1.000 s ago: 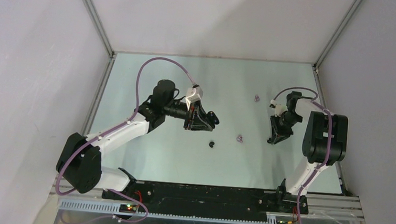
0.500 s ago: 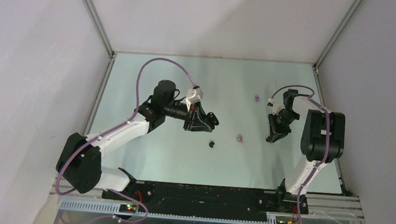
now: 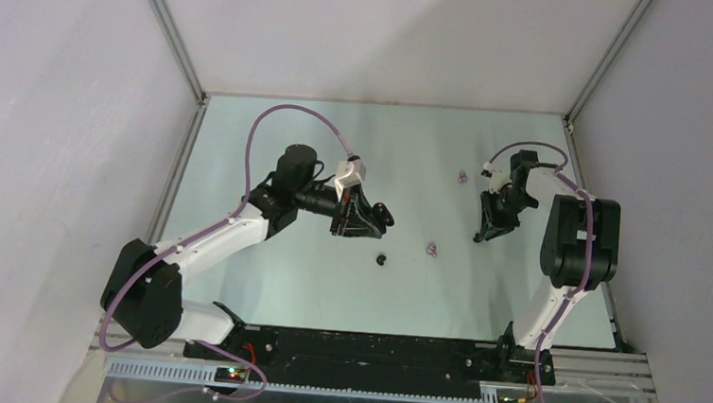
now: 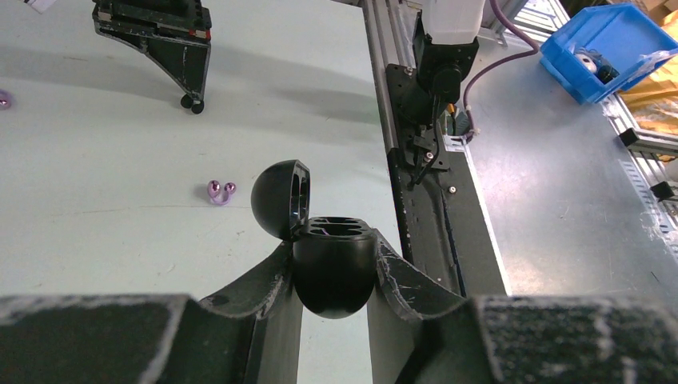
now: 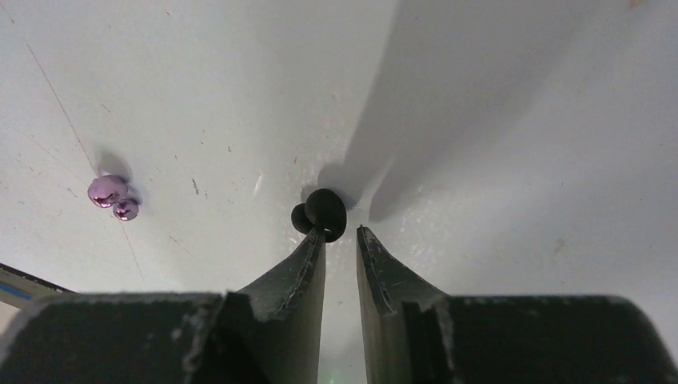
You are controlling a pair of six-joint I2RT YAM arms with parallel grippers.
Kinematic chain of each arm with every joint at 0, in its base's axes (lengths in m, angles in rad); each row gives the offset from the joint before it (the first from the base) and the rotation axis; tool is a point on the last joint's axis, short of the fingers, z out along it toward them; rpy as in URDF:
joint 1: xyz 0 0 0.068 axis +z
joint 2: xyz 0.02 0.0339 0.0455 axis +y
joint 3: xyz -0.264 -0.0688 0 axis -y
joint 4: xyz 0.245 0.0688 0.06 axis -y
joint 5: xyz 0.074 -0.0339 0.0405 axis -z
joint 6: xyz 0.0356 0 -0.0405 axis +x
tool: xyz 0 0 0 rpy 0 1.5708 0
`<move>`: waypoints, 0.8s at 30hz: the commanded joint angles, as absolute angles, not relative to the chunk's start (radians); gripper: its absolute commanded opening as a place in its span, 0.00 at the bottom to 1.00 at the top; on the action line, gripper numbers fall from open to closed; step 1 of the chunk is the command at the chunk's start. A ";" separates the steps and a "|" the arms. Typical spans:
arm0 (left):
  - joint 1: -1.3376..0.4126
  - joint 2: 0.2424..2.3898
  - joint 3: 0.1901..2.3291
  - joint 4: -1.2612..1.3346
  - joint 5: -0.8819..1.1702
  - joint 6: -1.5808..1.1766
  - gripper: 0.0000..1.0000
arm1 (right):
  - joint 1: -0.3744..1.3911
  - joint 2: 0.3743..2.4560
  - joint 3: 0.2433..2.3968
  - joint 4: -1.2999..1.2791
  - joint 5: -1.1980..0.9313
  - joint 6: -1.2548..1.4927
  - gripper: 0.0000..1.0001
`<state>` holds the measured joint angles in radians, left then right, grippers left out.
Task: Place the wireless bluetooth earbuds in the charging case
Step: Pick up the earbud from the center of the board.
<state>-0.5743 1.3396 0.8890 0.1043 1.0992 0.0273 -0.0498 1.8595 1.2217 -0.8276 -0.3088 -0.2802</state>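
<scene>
My left gripper is shut on the black charging case, held above the table with its lid swung open and two hollows showing on top. From above, the case sits at the tips of the left gripper. My right gripper stands narrowly open just above the table with nothing between its fingers. A glossy black earbud lies at its left fingertip. Another black earbud lies below the case. Purple earbuds lie at mid table and further back.
A black rail with both arm bases runs along the near edge. White walls and metal posts enclose the table. Past the near edge, a blue bin sits on a metal surface.
My right gripper has moved toward the back of the table and slightly left, staying low. The left arm and the case have not moved.
</scene>
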 commanded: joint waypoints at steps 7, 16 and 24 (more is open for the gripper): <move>-0.585 1.298 0.892 0.111 1.096 0.064 0.00 | -0.047 1.896 1.271 -0.809 -0.337 -0.222 0.26; -0.587 1.297 0.894 0.103 1.093 0.073 0.00 | -0.037 1.917 1.270 -0.792 -0.376 -0.198 0.24; -0.588 1.299 0.894 0.098 1.091 0.075 0.00 | -0.035 1.898 1.270 -0.785 -0.415 -0.203 0.12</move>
